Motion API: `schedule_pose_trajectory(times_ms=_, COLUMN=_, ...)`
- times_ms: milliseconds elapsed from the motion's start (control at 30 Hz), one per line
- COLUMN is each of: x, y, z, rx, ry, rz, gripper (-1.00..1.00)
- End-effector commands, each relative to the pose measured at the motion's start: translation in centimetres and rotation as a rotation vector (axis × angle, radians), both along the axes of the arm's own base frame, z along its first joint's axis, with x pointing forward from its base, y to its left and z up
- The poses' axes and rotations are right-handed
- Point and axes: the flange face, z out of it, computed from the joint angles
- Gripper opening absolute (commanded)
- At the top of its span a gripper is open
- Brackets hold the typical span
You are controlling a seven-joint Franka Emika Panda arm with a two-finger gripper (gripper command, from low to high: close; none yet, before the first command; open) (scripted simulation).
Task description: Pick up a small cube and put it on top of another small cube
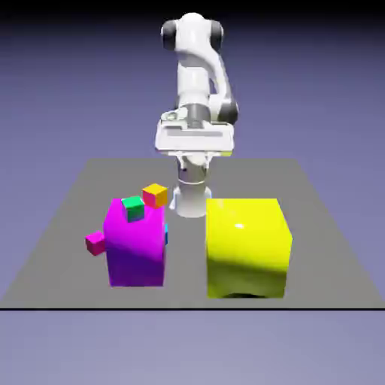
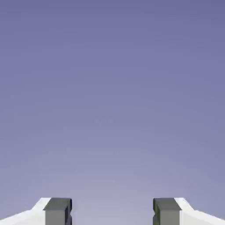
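White robot arm with black joints (image 1: 194,71) standing near the middle of a dark grey rectangular table (image 1: 323,278), its two-finger tool with small grey tips (image 2: 112,212) raised above the tabletop. The tool's fingers are spread apart with nothing between them; the hand view shows only plain blue-violet backdrop beyond the tips. The task appears to be at its very start: no cube has been picked up, and the approach, the grasp, the lift, the placing on another small cube and the letting go all seem to be left.

The cube to be moved is most likely the tiny pink-magenta cube (image 1: 95,243), though the task sentence names no colour. It sits toward the exterior view's left, just beside the big purple-magenta block (image 1: 136,252), which may hide part of its inner side. It is plain and bright, with flat faces in slightly different shades, a fraction of the big block's size, and turned at an angle to the camera. Whether it touches the big block cannot be told.

A small green cube (image 1: 133,208) and a small orange cube (image 1: 155,195) appear near the top of the purple-magenta block; whether they rest on it or stand elsewhere is unclear from this angle. A sliver of blue (image 1: 166,234) peeks out at that block's other side. A big glossy yellow block (image 1: 247,252) stands apart, toward the exterior view's right.
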Motion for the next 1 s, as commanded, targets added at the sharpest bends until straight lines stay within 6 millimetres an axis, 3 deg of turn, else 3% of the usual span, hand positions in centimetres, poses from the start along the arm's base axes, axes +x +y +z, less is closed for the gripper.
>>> schedule_pose_trajectory(times_ms=0, x=0.5, y=-0.7, z=-0.4, rx=0.013, ry=0.020, rz=-0.047, gripper=0.00)
schedule_pose_trajectory(times_ms=300, x=3.8, y=-8.0, z=-4.3, rx=0.145, ry=0.180, rz=-0.484, gripper=0.00)
schedule_pose_trajectory(times_ms=567, x=5.1, y=-15.6, z=-8.4, rx=0.282, ry=0.284, rz=-0.894, gripper=0.00)
schedule_pose_trajectory(times_ms=767, x=4.2, y=-22.1, z=-11.7, rx=0.397, ry=0.336, rz=-1.211, gripper=0.00)
schedule_pose_trajectory(times_ms=867, x=3.1, y=-25.5, z=-13.4, rx=0.458, ry=0.354, rz=-1.371, gripper=0.00)
schedule_pose_trajectory(times_ms=967, x=1.3, y=-27.5, z=-15.8, rx=0.525, ry=0.372, rz=-1.495, gripper=0.00)
